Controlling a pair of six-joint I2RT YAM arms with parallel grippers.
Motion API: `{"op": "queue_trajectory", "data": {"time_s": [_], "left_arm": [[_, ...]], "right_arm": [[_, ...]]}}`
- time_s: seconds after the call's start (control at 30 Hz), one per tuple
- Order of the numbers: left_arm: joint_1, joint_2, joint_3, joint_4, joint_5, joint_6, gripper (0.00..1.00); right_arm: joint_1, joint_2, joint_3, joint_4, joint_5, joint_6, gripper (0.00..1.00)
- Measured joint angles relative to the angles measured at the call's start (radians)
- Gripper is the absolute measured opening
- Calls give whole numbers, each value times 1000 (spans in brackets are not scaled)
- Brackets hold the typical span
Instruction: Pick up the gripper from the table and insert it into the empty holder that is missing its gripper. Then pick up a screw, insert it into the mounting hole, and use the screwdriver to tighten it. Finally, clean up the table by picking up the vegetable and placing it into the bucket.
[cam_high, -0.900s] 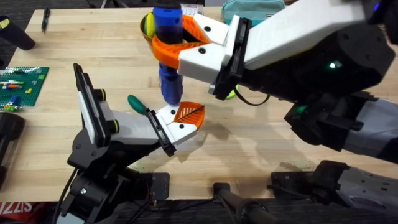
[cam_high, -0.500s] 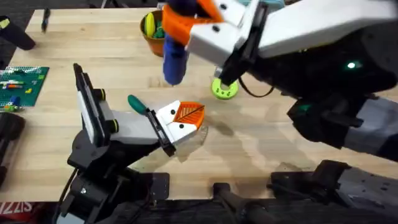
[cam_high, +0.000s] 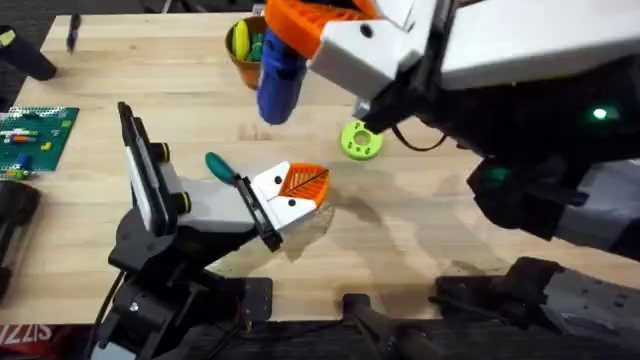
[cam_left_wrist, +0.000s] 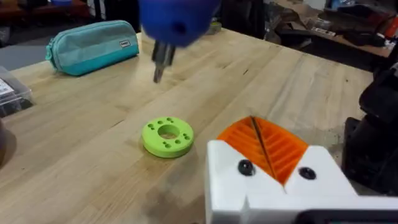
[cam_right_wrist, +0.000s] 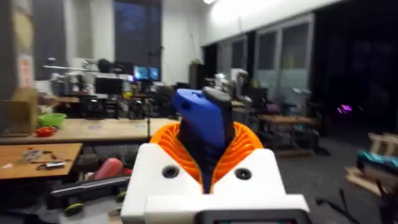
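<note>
While the right fingers (cam_right_wrist: 208, 168) clamp the screwdriver (cam_high: 279, 80), a green disc (cam_high: 361, 141) lies below

my spot: robotics lab | wooden workbench (cam_high: 420, 240) under my arms | monitors (cam_right_wrist: 134, 74) and cluttered benches (cam_right_wrist: 37, 152) behind | big dark windows (cam_right_wrist: 280, 62)

Both arms have black jointed links and bases with white blocky wrist housings, the right gripper (cam_high: 300, 20) and left gripper (cam_high: 300, 190) showing white fingers with orange ribbed pads and small dark screws, a green light glowing on the right arm.
</note>
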Motion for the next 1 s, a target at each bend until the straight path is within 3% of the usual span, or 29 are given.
{"op": "queue_trajectory", "data": {"time_s": [0.43,1.0], "left_arm": [[0,0,0,0,0,0,15],[0,0,0,0,0,0,15]], "right_arm": [[1,0,0,1,-238,36,47],[-33,0,0,1,-350,145,47]]}}
